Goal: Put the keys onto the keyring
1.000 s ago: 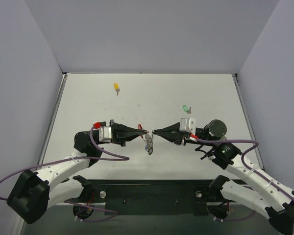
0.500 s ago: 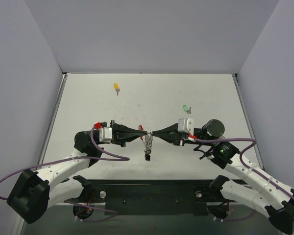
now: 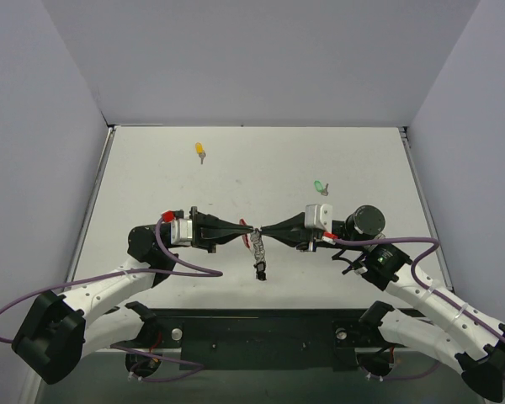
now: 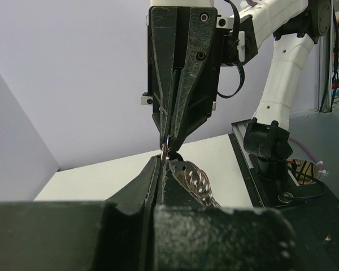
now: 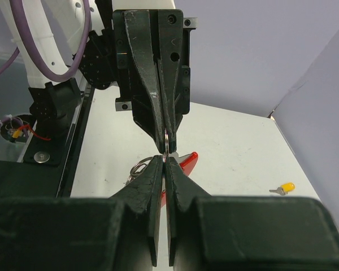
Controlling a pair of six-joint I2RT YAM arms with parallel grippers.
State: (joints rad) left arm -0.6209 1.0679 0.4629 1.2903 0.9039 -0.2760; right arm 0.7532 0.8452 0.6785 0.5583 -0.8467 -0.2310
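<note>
Pinching the keyring [image 3: 255,243] from opposite sides, the left gripper [image 3: 251,228] and the right gripper [image 3: 265,229] meet tip to tip above the middle of the table [image 3: 151,185]. Both pairs of jaws are pressed together with only thin wire between them. Each wrist view shows its own fingers closed to a narrow slit and the other gripper's closed tips facing them, with a small loop of the ring caught right where the points meet. Both arms reach inward and lie roughly level, so the two grippers form one straight line across the top view. The red tag [image 3: 243,225] sits just beside the left gripper's tip, on its far side. From the pinch point, silvery loops trail toward the near edge and end in the black key [image 3: 259,272]; whether that key touches the table cannot be told. The green key [image 3: 319,186] lies loose on the table, beyond the right gripper and near its wrist. The yellow key [image 3: 200,151] lies well apart, far-left of the grippers, toward the far edge.
</note>
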